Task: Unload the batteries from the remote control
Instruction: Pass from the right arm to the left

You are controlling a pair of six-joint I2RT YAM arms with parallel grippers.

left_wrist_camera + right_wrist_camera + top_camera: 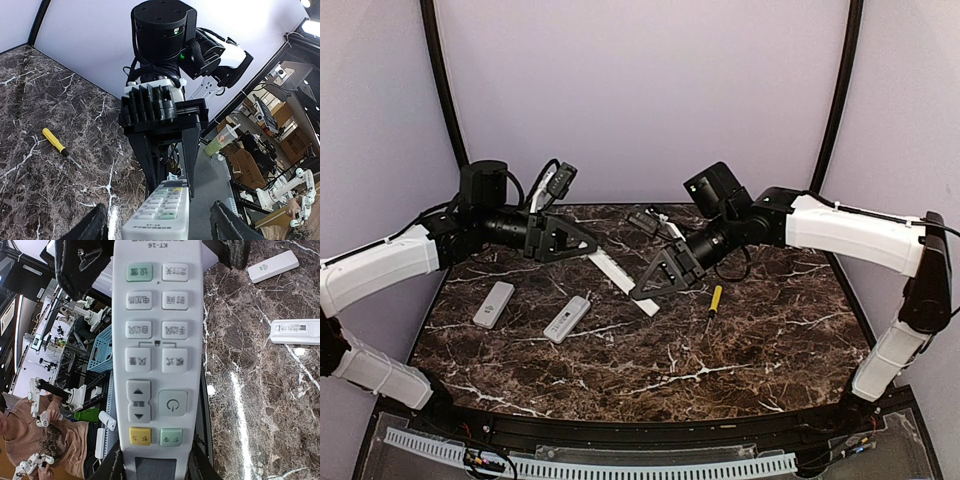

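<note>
White remote [157,355] sits clamped in right claw [156,456].

Desk: What colours, close up?
Robot: The remote [157,355] is white, its buttons [138,300] pale grey, two green, one yellow.
Desk: And the rest?
Robot: Dark brown marble table [720,340], white-veined; a yellow-handled screwdriver [715,298]; my arms [850,232] white with black; pale lilac walls [640,90].

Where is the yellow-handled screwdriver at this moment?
In the top view the screwdriver lies on the marble table, right of centre, just right of the right gripper, which holds the long white remote.
</note>
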